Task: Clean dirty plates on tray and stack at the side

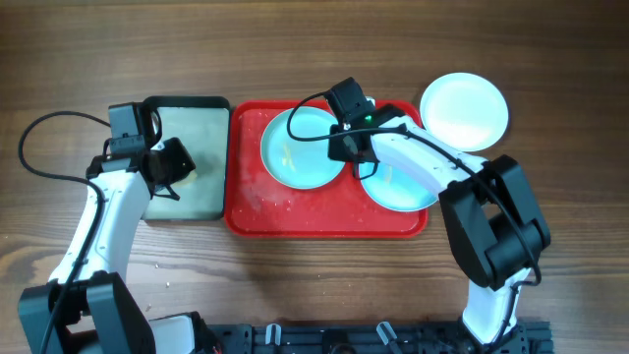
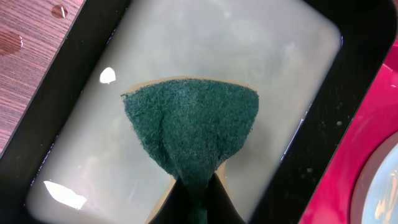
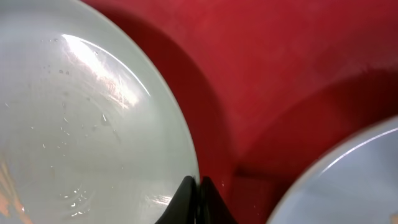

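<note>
The left gripper [image 2: 196, 190] is closed on a green scouring sponge [image 2: 189, 121], nipping it at one end so that it fans out wide beyond the fingertips. It hangs over the pale inside of the black-rimmed tray [image 2: 68, 93], which lies on the bench [image 1: 314, 285] with its right side just beside the red tray [image 1: 324, 211]. A few water drops [image 2: 9, 42] sit on the wood by the black-rimmed tray's corner.

Two of the plates are on the red tray. The first turquoise plate [image 1: 300, 157] lies in its left half, with a faint yellowish smear [image 1: 287, 154] and small droplets on its glossy face. The second turquoise plate [image 1: 403, 195] lies in the right half, partly hidden under the right arm in the overhead view. The two are close together but apart, with bare red showing between them. Pale specks [image 1: 275, 202] are scattered on the red tray in front of the first plate.

The right gripper [image 3: 198, 193] is shut tight, its tips right at the right-hand rim of the first turquoise plate. Whether the rim is pinched between them or merely beside them is not clear from the wrist view.

The white plate [image 1: 465, 110] rests alone on the bench, off the red tray's far right corner.
</note>
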You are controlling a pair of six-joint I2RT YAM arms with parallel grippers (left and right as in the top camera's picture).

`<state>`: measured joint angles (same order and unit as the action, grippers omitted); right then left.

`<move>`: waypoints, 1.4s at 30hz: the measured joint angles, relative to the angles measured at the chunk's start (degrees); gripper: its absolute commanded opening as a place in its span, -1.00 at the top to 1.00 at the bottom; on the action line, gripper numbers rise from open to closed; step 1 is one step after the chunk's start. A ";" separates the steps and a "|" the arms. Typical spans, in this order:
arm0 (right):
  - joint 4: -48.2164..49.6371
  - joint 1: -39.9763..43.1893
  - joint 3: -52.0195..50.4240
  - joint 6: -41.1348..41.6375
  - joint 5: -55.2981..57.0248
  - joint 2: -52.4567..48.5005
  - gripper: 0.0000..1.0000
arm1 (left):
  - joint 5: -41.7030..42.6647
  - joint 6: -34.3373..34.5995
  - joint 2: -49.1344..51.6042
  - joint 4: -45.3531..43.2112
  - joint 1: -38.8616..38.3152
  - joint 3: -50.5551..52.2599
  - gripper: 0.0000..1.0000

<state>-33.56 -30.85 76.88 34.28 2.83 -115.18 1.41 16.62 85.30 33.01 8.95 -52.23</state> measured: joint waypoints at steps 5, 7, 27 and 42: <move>1.97 0.00 0.00 -0.57 0.24 -0.02 0.91 | 0.00 0.00 0.00 0.02 0.00 0.00 0.92; 1.81 0.00 0.00 -1.29 0.24 -0.04 0.91 | 0.00 0.00 0.00 0.09 0.00 0.00 0.92; 7.50 2.29 1.70 -18.88 -2.69 0.52 0.31 | 0.04 0.00 0.00 -0.04 0.00 0.00 0.92; 6.38 2.29 -0.04 -20.31 -3.32 0.52 0.65 | 0.17 0.00 0.00 -0.04 0.00 0.00 0.92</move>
<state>-27.18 -28.56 76.84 13.98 -0.49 -114.65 1.58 16.62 85.30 32.97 8.95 -52.23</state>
